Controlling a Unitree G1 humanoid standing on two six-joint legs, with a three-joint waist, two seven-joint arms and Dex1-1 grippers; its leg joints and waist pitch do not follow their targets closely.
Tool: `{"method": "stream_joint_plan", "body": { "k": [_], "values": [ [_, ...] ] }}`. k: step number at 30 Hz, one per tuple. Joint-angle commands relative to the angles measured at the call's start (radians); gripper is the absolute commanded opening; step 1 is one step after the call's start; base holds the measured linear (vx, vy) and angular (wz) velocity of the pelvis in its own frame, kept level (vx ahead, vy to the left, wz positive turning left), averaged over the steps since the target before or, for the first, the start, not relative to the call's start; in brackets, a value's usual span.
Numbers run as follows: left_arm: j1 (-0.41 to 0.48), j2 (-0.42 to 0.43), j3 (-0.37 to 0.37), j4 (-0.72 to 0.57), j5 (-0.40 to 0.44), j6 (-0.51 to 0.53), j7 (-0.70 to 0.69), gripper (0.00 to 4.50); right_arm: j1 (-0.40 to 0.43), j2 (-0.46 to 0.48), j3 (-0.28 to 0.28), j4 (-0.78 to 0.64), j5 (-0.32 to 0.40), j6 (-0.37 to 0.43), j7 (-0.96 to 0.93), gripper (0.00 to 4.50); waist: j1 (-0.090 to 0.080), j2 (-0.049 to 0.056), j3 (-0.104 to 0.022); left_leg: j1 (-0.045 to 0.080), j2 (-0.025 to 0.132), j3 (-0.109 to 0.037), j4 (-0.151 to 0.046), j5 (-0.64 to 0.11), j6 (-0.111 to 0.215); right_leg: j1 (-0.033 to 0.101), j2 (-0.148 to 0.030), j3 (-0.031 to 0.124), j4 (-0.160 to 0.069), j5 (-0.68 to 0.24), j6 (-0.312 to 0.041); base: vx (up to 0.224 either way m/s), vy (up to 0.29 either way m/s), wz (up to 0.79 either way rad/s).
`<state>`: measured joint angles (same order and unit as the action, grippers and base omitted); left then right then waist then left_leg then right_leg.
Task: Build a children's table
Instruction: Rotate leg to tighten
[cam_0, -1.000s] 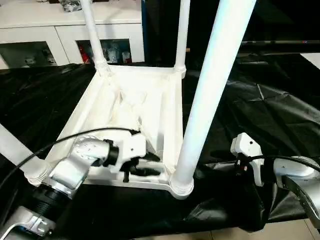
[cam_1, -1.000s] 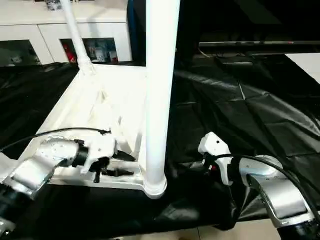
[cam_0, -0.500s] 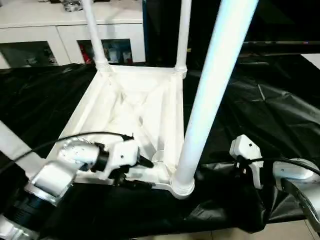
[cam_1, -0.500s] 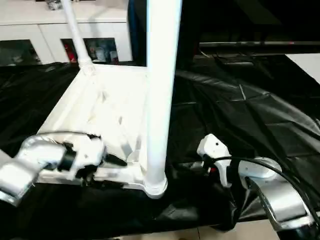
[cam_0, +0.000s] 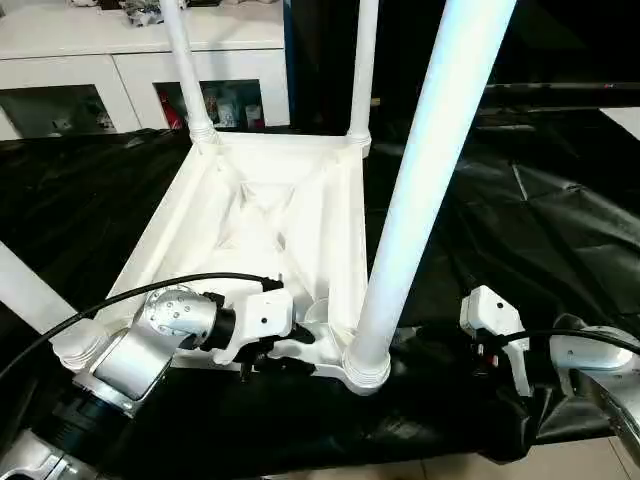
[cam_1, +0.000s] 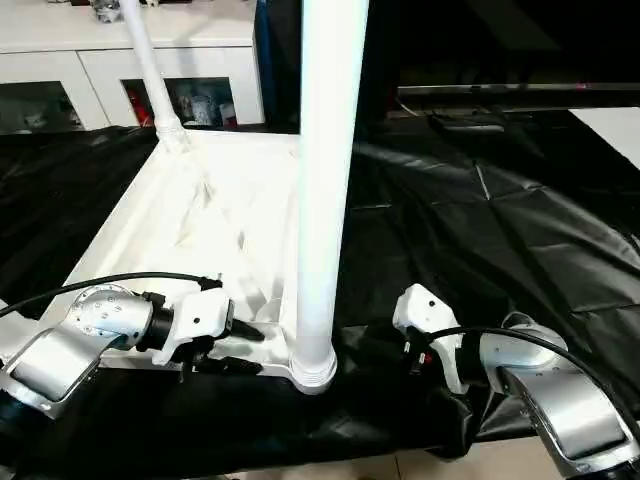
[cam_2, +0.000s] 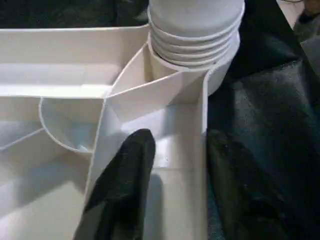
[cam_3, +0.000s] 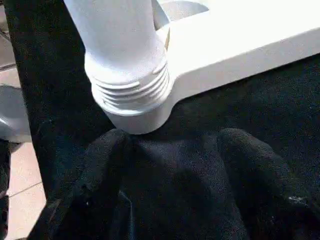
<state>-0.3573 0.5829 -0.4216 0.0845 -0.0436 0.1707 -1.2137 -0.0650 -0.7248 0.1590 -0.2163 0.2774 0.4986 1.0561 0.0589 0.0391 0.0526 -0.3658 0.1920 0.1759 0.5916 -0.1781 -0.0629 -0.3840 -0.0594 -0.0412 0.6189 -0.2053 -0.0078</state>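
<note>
Left hand (cam_0: 283, 352) grips the upturned children's table (cam_0: 262, 226) rim.

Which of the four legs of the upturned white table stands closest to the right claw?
The thick near leg, rising at the front corner between both arms. The right claw sits just beside its socket; the other three legs stand farther away.
</note>
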Motion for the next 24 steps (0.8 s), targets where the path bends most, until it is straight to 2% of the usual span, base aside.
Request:
{"method": "stream_joint_plan", "body": {
  "k": [1,4,8,9,11,12,15,16,21,22,23,24],
  "values": [
    [-0.012,0.01,-0.011,0.002,0.01,0.001,0.003,1.45,0.005,-0.015,-0.014,-0.022,0.009,0.006,0.004,3.16,0.001,-0.004,-0.057,0.01,0.033,-0.014,-0.065,-0.247,0.027,0.036,-0.067,0.042,-0.091,-0.273,-0.185,0.0,0.0,0.0],
    [-0.011,0.007,-0.009,0.0,0.026,0.006,0.029,1.19,0.002,-0.012,-0.012,-0.019,0.011,0.002,-0.001,3.16,0.002,-0.004,-0.058,0.008,0.033,-0.014,-0.065,-0.237,0.03,0.038,-0.067,0.042,-0.088,-0.252,-0.189,0.0,0.0,0.0],
    [-0.015,-0.007,-0.008,0.02,0.042,0.002,0.049,0.87,0.0,-0.006,-0.003,-0.006,0.005,-0.005,-0.002,3.16,0.002,-0.005,-0.057,0.009,0.033,-0.014,-0.065,-0.246,0.03,0.037,-0.068,0.041,-0.091,-0.281,-0.186,0.0,0.0,0.0],
    [-0.015,-0.007,-0.008,0.021,0.042,0.002,0.049,0.82,0.0,-0.006,-0.002,-0.006,0.005,-0.005,-0.002,3.16,0.003,-0.014,-0.056,0.009,0.033,-0.014,-0.065,-0.246,0.032,0.037,-0.069,0.041,-0.092,-0.303,-0.179,0.0,0.0,0.0],
    [-0.012,-0.009,-0.005,0.024,0.044,0.012,0.053,0.53,-0.005,-0.004,0.001,0.0,0.004,-0.007,0.0,3.16,0.004,-0.016,-0.055,0.009,0.032,-0.013,-0.064,-0.25,0.032,0.035,-0.07,0.041,-0.095,-0.34,-0.166,0.0,0.0,0.0],
    [-0.009,-0.012,-0.002,0.033,0.051,0.019,0.066,0.43,-0.017,0.001,0.006,0.022,-0.001,-0.017,0.003,3.16,0.005,-0.022,-0.055,0.009,0.032,-0.013,-0.064,-0.248,0.032,0.033,-0.07,0.041,-0.096,-0.353,-0.159,0.0,0.0,0.0],
    [-0.01,-0.012,-0.003,0.042,0.056,0.015,0.073,0.31,-0.024,0.004,0.011,0.034,-0.007,-0.025,0.004,3.16,0.004,-0.017,-0.052,0.01,0.032,-0.014,-0.065,-0.262,0.028,0.03,-0.071,0.04,-0.101,-0.391,-0.148,0.0,0.0,0.0],
    [-0.011,-0.012,-0.004,0.047,0.06,0.011,0.078,0.09,-0.027,0.005,0.014,0.04,-0.01,-0.03,0.004,3.16,0.005,-0.017,-0.052,0.011,0.032,-0.015,-0.065,-0.265,0.027,0.03,-0.071,0.04,-0.101,-0.396,-0.146,0.0,0.0,0.0],
    [-0.032,-0.023,0.035,0.115,0.071,0.044,0.15,0.09,-0.071,0.063,0.016,0.103,-0.039,-0.078,-0.053,3.16,-0.002,-0.018,-0.051,0.008,0.028,-0.016,-0.066,-0.278,0.02,0.028,-0.07,0.037,-0.105,-0.437,-0.13,0.0,0.0,0.0],
    [-0.039,-0.021,0.039,0.12,0.073,0.063,0.154,0.09,-0.076,0.071,0.014,0.116,-0.048,-0.086,-0.068,3.16,-0.002,-0.017,-0.052,0.01,0.027,-0.016,-0.066,-0.276,0.019,0.027,-0.071,0.038,-0.106,-0.445,-0.124,0.0,0.0,0.0],
    [-0.044,-0.018,0.037,0.119,0.079,0.089,0.156,0.09,-0.079,0.08,0.01,0.126,-0.049,-0.091,-0.079,3.16,-0.003,-0.011,-0.051,0.01,0.027,-0.017,-0.066,-0.278,0.016,0.026,-0.071,0.038,-0.105,-0.448,-0.125,0.0,0.0,0.0],
    [-0.047,-0.016,0.036,0.119,0.081,0.098,0.157,0.09,-0.08,0.084,0.008,0.129,-0.048,-0.093,-0.083,3.16,-0.006,-0.012,-0.052,0.008,0.026,-0.017,-0.067,-0.279,0.013,0.029,-0.07,0.037,-0.105,-0.443,-0.128,0.0,0.0,0.0]
  ]
}}
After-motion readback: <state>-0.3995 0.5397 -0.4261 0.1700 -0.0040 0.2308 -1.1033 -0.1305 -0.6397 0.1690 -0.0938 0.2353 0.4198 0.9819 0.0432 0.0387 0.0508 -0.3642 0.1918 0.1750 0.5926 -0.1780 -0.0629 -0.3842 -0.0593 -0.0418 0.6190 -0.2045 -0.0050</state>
